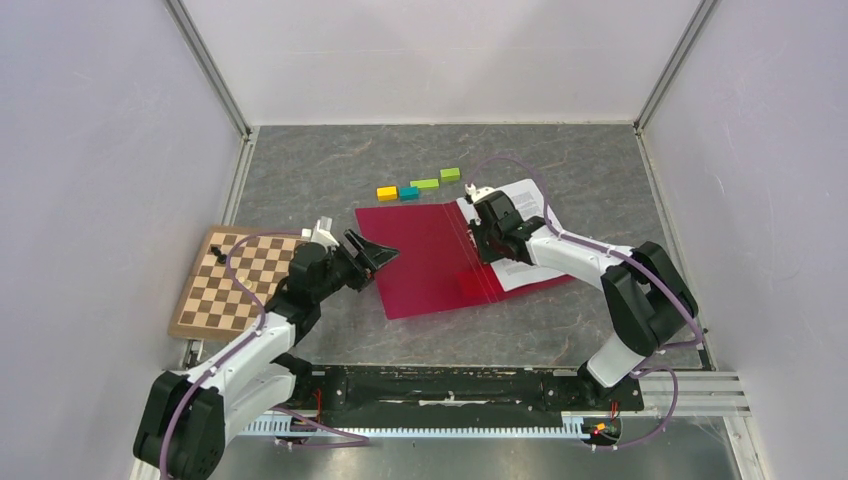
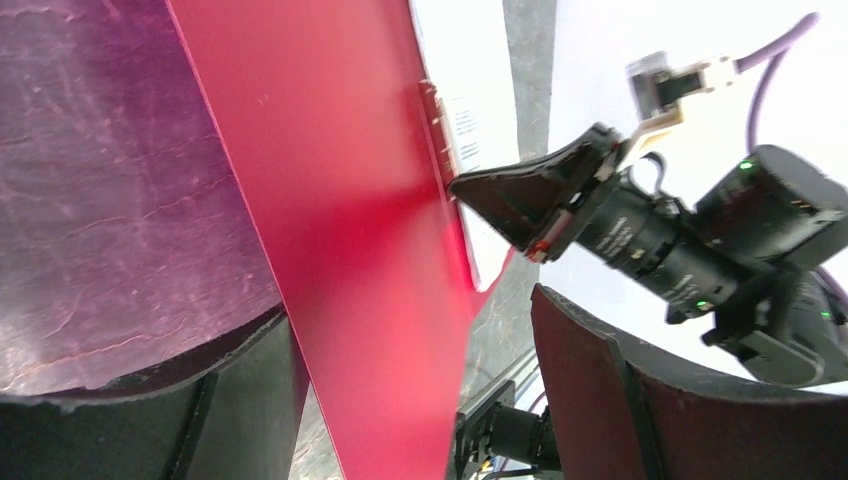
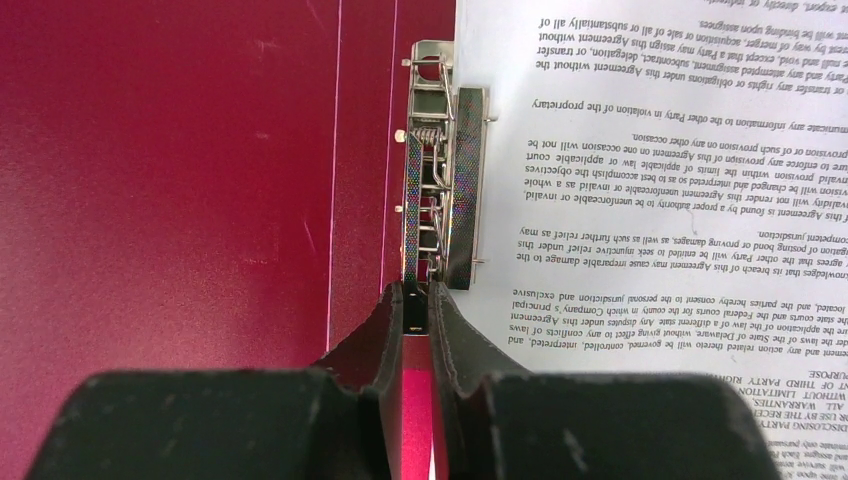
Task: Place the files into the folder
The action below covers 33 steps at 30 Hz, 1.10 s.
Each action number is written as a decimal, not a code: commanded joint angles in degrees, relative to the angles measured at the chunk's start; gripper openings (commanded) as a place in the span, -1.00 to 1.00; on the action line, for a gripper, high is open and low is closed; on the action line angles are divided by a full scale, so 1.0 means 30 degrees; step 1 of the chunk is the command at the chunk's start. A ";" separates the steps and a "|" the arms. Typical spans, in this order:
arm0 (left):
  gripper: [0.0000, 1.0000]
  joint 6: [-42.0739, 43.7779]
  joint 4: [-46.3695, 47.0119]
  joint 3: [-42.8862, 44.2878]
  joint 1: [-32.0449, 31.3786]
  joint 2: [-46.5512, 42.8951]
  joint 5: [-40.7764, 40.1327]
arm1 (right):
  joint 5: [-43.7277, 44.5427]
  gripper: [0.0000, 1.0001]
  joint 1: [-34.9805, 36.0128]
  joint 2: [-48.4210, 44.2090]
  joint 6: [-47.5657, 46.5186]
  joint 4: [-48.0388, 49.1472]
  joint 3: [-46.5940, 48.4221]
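Note:
The crimson folder (image 1: 425, 265) lies open on the table. The files (image 1: 527, 200) lie on its right half, printed text showing in the right wrist view (image 3: 650, 180). My right gripper (image 1: 487, 238) points down at the spine. Its jaws (image 3: 416, 295) are shut on the near end of the metal clip (image 3: 440, 170) beside the paper's edge. My left gripper (image 1: 375, 256) is open at the folder's left cover. In the left wrist view, the red cover (image 2: 350, 230) runs between its spread fingers (image 2: 410, 335), close to the left finger; whether it touches I cannot tell.
A wooden chessboard (image 1: 235, 285) with a dark piece on it lies at the left, beside my left arm. Several coloured blocks (image 1: 415, 187) sit just behind the folder. Walls enclose the table on three sides.

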 commanded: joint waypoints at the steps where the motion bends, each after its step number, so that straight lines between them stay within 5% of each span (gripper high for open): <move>1: 0.67 0.0514 -0.0488 0.1767 -0.0003 -0.0205 0.0624 | -0.0628 -1.00 0.0149 -0.0784 0.0735 0.1497 -0.0705; 19: 0.68 0.3251 -0.3365 0.5266 -0.0647 0.0109 0.1230 | -0.0924 -1.00 0.2226 -0.0067 0.3415 0.4083 -0.2245; 26: 0.68 0.5326 -0.7094 0.7988 -0.1560 0.0649 -0.0232 | -0.2065 -0.99 0.3168 0.0711 0.4752 0.5272 -0.1763; 33: 0.68 0.6612 -0.9247 0.9854 -0.1625 0.1507 -0.0763 | -0.3317 -0.45 0.3412 0.0242 0.4892 0.6140 -0.1723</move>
